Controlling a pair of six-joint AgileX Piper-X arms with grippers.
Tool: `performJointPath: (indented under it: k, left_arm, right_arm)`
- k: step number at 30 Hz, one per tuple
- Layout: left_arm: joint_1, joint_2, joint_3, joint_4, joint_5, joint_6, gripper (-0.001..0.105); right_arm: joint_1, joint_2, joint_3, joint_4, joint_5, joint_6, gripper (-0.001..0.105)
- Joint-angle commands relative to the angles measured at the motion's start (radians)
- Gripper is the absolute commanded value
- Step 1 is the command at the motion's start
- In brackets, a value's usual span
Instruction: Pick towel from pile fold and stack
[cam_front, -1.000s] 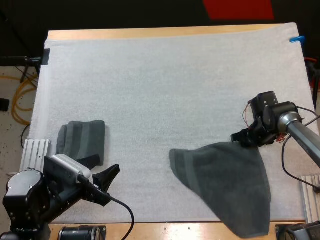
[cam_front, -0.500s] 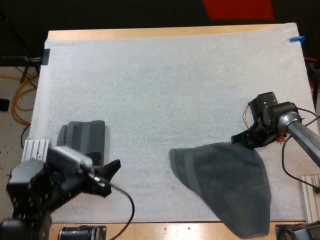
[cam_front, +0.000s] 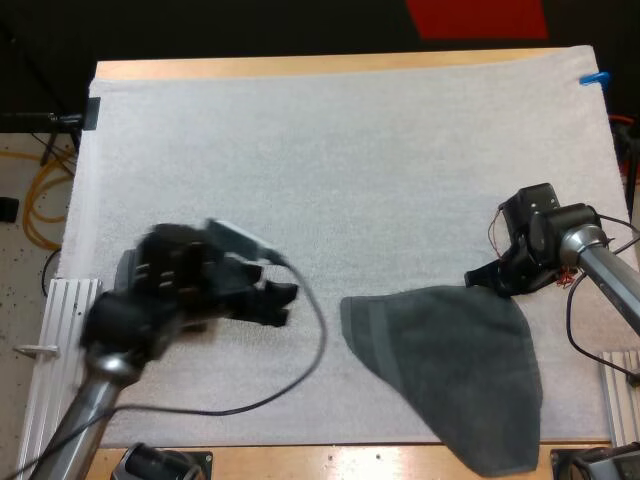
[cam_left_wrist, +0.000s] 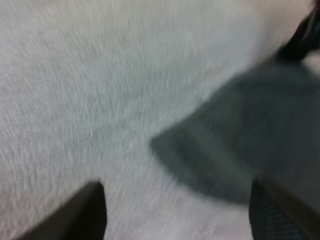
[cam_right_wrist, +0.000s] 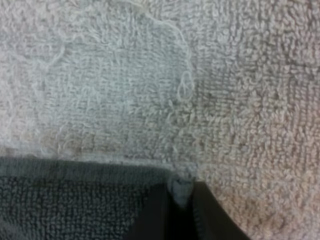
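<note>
A dark grey-green towel (cam_front: 450, 365) lies spread flat on the white mat (cam_front: 330, 160) at the front right, its near corner hanging over the table's front edge. My right gripper (cam_front: 488, 276) is shut on the towel's far right corner; in the right wrist view the fingers (cam_right_wrist: 161, 212) pinch that corner (cam_right_wrist: 181, 186) against the mat. My left gripper (cam_front: 277, 302) hovers open over the mat just left of the towel's left point. In the left wrist view its fingers (cam_left_wrist: 90, 212) stand wide apart, with the towel (cam_left_wrist: 240, 145) ahead. A folded towel (cam_front: 122, 272) sits mostly hidden under my left arm.
A metal rail (cam_front: 55, 330) runs along the mat's left front edge. Yellow cables (cam_front: 45, 200) lie on the floor to the left. The mat's far half (cam_front: 340, 130) is bare.
My left arm has come down from the front left corner and rightwards toward the spread towel. The right gripper and the towel have stayed put.
</note>
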Motion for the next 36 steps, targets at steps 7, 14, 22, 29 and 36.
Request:
performJointPath:
  k: [7, 14, 22, 29, 36]
  left_arm:
    - [-0.279, 0.262, -0.017, -0.162, -0.231, -0.024, 0.059]
    - [-0.366, 0.527, -0.120, -0.176, -0.272, -0.059, 0.059]
    - [-0.367, 0.743, -0.244, -0.059, -0.351, -0.067, 0.059]
    - [-0.367, 0.845, -0.259, -0.028, -0.306, -0.067, 0.059]
    - [-0.370, 0.856, -0.263, -0.026, -0.200, -0.063, 0.043]
  right_arm:
    - [-0.001, -0.009, -0.001, 0.008, 0.003, -0.006, 0.000]
    - [-0.001, -0.009, -0.001, 0.008, -0.001, -0.006, 0.000]
    - [-0.001, -0.009, -0.001, 0.008, -0.001, -0.006, 0.000]
    - [-0.001, -0.009, -0.001, 0.008, -0.001, -0.006, 0.000]
    - [-0.001, -0.009, -0.001, 0.006, -0.001, -0.006, 0.000]
